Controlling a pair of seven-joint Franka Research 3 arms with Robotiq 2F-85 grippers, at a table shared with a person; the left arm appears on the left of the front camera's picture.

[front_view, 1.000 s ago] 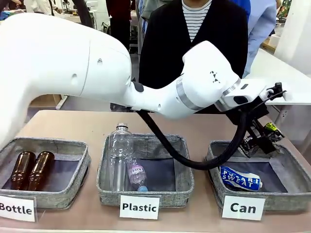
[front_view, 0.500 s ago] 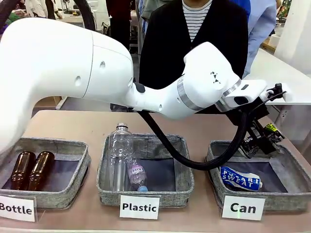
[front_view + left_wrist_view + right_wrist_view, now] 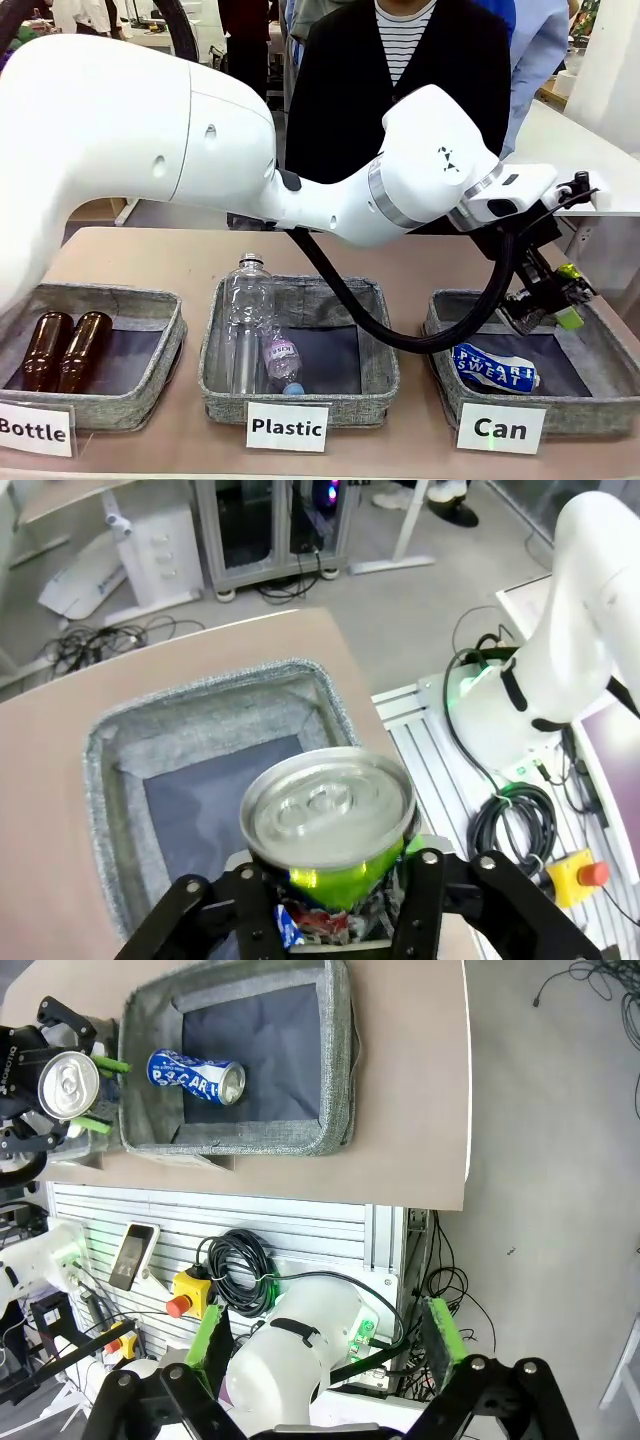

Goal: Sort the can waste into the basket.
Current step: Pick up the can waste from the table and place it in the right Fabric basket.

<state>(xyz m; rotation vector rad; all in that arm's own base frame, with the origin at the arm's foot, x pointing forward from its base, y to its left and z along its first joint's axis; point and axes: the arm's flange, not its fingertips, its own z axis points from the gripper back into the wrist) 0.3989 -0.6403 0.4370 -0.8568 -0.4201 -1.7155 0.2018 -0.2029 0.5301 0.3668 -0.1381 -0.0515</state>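
**While the Arm Hangs Over the Can Bin, a Small Can Sits Between Its Fingers**

Where the long white left arm reaches across the table, the left gripper hangs in the air above the back edge of the basket. Its two fingers are spread apart. The small can sits between them, with its shiny round top facing the wrist camera. I cannot tell if the green pads are touching the small can or not. It is up in the air, above the basket, not on the bottom.

The blue can is inside the basket. It lies on its side on the dark bottom, close to the front edge and nearer the left corner. A white card that says "Can" stands at the front edge of the basket.

The right gripper is high up, off to the side of the table. Its fingers are spread wide, with nothing between them.

A person in a dark jacket stands at the far edge of the table.
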